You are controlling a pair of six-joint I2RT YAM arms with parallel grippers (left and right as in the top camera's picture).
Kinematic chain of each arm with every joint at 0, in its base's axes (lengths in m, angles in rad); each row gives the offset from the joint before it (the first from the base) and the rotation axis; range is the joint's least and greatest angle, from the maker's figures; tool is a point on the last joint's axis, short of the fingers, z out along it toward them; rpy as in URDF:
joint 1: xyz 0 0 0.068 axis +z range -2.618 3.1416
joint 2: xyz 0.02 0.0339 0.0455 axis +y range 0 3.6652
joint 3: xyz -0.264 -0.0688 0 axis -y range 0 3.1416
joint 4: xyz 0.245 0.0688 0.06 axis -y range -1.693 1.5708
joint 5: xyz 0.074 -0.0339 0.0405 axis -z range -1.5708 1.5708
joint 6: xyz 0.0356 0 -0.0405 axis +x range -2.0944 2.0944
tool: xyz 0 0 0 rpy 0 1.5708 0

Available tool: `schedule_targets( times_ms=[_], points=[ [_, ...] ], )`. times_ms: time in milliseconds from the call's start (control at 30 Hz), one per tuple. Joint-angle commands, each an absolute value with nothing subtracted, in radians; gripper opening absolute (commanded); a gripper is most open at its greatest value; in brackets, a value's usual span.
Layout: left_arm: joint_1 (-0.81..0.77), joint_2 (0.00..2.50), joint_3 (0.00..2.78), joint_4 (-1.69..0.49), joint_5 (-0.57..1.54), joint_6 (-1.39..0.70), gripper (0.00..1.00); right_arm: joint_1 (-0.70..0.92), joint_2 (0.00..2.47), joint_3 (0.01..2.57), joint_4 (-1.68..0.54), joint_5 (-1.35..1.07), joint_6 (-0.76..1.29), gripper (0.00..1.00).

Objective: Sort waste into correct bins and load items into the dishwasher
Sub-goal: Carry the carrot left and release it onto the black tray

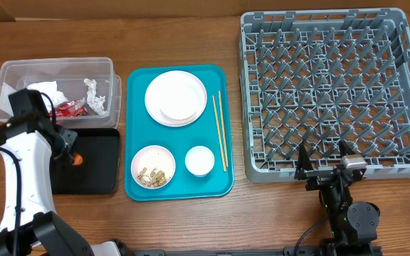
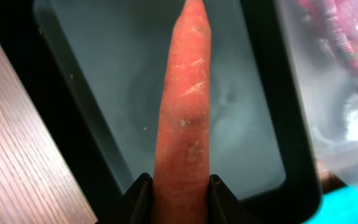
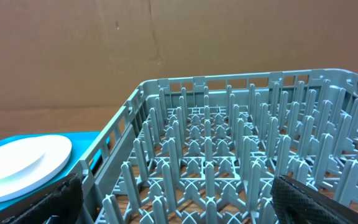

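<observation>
1. The orange carrot piece [image 2: 182, 124] is clamped at its thick end between the jaws of the left gripper [image 2: 180, 193], over the black tray [image 2: 104, 93].
2. Beside that tray, the clear tub [image 1: 55, 65] holds the red wrapper [image 1: 68, 108], tissue [image 1: 45, 89] and foil [image 1: 96, 96].
3. The plates [image 1: 176, 97], a bowl [image 1: 153, 166] of scraps, the cup [image 1: 199, 161] and the chopsticks [image 1: 220, 131] lie on the teal tray [image 1: 137, 190].
4. The right gripper [image 1: 326, 160] has its jaws spread wide with nothing between them, at the near edge of the dish rack [image 1: 333, 85].
</observation>
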State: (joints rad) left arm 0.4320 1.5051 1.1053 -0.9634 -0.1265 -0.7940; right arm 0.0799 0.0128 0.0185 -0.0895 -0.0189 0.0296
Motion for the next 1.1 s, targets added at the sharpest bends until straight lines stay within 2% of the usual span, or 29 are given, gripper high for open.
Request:
schedule_targets(
  times_ms=[0,300,633,733,800,900,967,1067],
  points=[
    [0.452,1.498,1.01,-0.873,-0.112,-0.891,0.04,0.078,0.003,0.008,-0.084,-0.016,0.027,1.0],
    [0.459,1.498,0.748,-0.539,-0.104,-1.037,0.04,0.078,0.003,0.008,-0.084,-0.016,0.027,1.0],
    [0.459,1.499,0.679,-0.366,-0.103,-1.062,0.17,0.078,0.003,0.008,-0.084,-0.016,0.027,1.0],
    [0.459,1.499,0.679,-0.352,-0.102,-1.062,0.33,0.078,0.003,0.008,-0.084,-0.016,0.027,1.0],
    [0.459,1.499,0.679,-0.338,-0.1,-1.053,0.56,0.078,0.003,0.008,-0.084,-0.016,0.027,1.0],
    [0.459,1.498,0.68,-0.287,-0.067,-1.001,0.79,0.078,0.003,0.008,-0.084,-0.016,0.027,1.0],
    [0.459,1.496,0.686,-0.252,-0.022,-0.96,0.83,0.078,0.003,0.008,-0.084,-0.016,0.027,1.0],
    [0.459,1.495,0.714,-0.247,0.036,-0.931,0.83,0.078,0.003,0.008,-0.084,-0.016,0.027,1.0]
  ],
)
